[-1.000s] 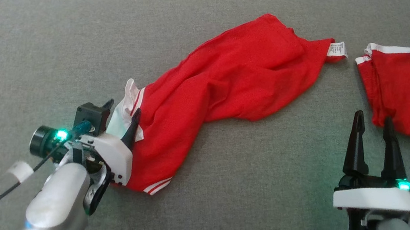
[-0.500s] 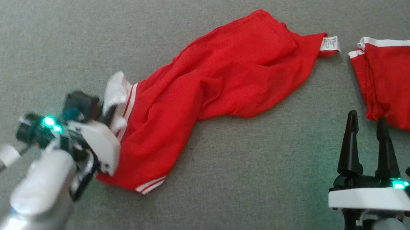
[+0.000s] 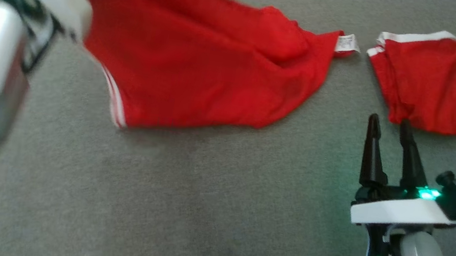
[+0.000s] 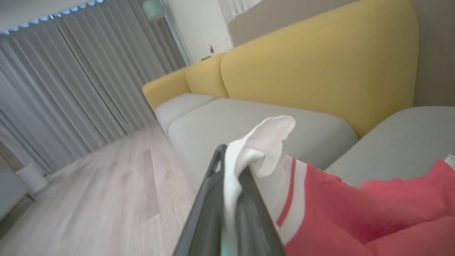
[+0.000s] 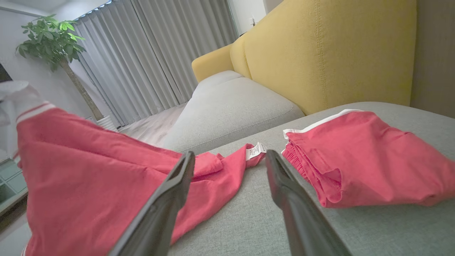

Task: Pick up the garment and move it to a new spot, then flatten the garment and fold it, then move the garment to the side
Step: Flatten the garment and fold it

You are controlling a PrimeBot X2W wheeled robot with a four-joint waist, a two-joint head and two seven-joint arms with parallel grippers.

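Garment (image 3: 201, 66), red with white striped trim, shown with one end raised. Nearest, on my left, my left end effector (image 4: 231, 167) has its two dark fingers pressed together on the white hem, which bunches up past the fingertips. In the head view this arm is a blur at the upper left. From that grip the red cloth slopes down and away to the grey cushion (image 3: 198, 213), where its far part lies spread and creased. A striped edge (image 3: 114, 98) runs along the lower left border of the cloth.

On my right, my right end effector (image 3: 389, 121) stands over the cushion with its fingers apart and nothing between them. Its fingertips point away from me, near the closest edge of a second red piece (image 3: 428, 82). That piece, with a white band along its far edge, lies folded on the cushion, apart from the first. A white care label (image 3: 347, 43) sticks out from the far right corner of the first, just beside the second piece's white band.

Beyond the cushion are a pale grey seat (image 5: 231, 103), a yellow sofa back (image 5: 320, 53), wooden floor (image 4: 106, 199), grey curtains (image 5: 153, 53) and a leafy plant (image 5: 49, 39).
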